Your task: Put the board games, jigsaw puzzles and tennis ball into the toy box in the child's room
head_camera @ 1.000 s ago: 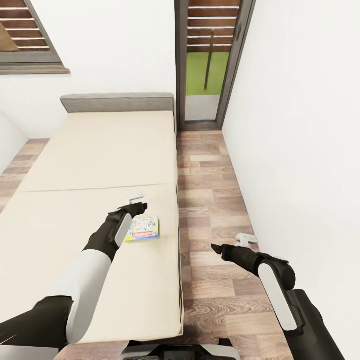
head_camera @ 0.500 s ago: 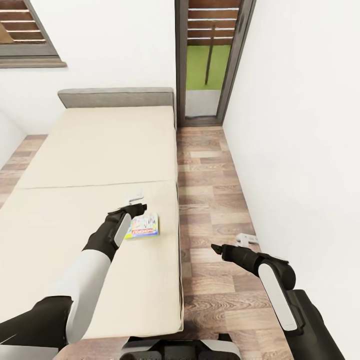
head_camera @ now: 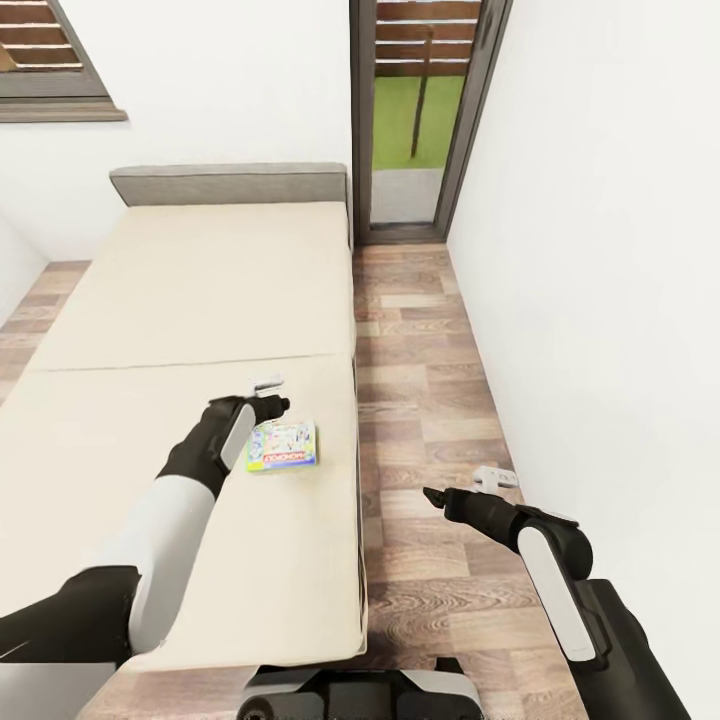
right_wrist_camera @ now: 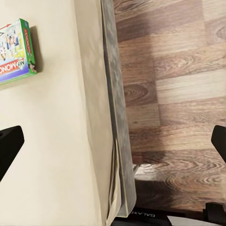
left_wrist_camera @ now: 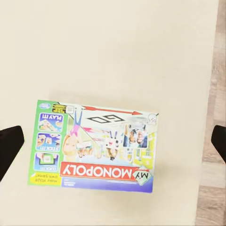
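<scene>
support: low wide bed [head_camera: 190,290] with beige mattress, dark grey headboard | on it: one flat rectangular green-and-white board game box [head_camera: 283,446], lying flat near the bed's right edge | beside: wood-plank floor [head_camera: 420,400]

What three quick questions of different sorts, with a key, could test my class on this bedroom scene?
1. True or false: the board game lies on the bed.
2. The left tool is: A) open above the game, B) shut on it, C) over the floor.
3. Fill in: the right tool hangs over the wooden ____.

Key: 1 true; 2 A; 3 floor.
</scene>
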You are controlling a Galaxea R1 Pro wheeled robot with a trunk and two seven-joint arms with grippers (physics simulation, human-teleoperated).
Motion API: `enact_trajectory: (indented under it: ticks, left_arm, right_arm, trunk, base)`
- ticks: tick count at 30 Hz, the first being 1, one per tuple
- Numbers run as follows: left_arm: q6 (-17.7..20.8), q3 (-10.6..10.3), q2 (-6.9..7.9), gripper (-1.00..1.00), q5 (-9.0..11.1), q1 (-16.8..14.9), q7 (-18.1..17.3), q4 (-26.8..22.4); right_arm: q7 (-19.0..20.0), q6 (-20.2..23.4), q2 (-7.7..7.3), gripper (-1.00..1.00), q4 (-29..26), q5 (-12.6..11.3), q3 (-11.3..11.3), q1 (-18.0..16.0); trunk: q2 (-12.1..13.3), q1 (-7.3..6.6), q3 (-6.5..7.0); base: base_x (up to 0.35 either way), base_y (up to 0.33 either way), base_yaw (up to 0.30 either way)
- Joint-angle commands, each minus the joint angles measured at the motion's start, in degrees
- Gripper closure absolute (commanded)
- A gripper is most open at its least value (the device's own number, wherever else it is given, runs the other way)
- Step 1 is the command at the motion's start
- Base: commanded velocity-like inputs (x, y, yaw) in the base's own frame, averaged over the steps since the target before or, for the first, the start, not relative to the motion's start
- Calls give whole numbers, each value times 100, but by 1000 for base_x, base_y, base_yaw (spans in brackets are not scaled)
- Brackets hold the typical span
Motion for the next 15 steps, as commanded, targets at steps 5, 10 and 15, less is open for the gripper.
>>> enact_trajectory:
  ticks: [5, 10, 15]
  left_arm:
    - [93, 15, 117, -100, 65, -316, 45, 9]
    - [114, 15, 172, -100, 68, -563, 121, 18]
    - [98, 15, 186, -100, 71, -681, 283, 20]
  right_arm:
    - [-45, 13, -10, -100, -7, -57, 3, -4]
    - [-39, 12, -23, -100, -14, -58, 3, -4]
    - [-32, 18, -17, -100, -8, -67, 3, -4]
  trunk:
    - [-9, 3, -55]
    - [-9, 3, -103]
    - [-9, 3, -150]
  base:
    - [0, 0, 0]
    - [0, 0, 0]
    - [0, 0, 0]
